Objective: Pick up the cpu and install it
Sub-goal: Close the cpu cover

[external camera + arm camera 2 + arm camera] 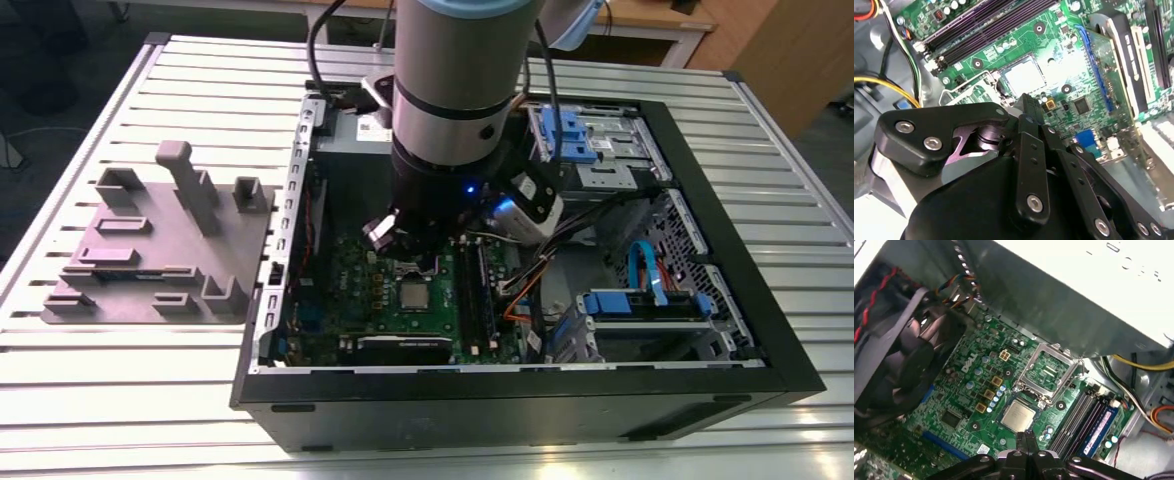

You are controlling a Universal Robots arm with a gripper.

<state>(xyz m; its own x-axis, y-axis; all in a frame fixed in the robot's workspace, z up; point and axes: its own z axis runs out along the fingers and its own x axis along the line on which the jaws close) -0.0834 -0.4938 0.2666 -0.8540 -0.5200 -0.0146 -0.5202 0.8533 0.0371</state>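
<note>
In the exterior view, the arm (447, 120) stands nearly upright in the middle of the frame, its wrist pointing straight down into the open computer case (747, 330) on the slatted bench (120, 400). The claw (424, 262) hangs just above the green motherboard (347, 290). The cpu (414, 295) lies flat on that board, just beneath the claw. The grey fixture plate (147, 250), on the exterior view's left, sits well apart from the work.

In the second wrist view, the cpu (1025, 77) shows as a pale square beyond the claw (1030, 102), with a gap between them. We see nothing carried.

In the first wrist view, the claw (1027, 434) has its tips pressed together and grips nothing. The cpu (1019, 415) rests level in its socket (1030, 398), just past the tips. The metal retention frame (1025, 367) stands swung up and open behind the chip.

We judge the task well advanced. The chip appears placed and released, but the frame over it is not yet closed.
</note>
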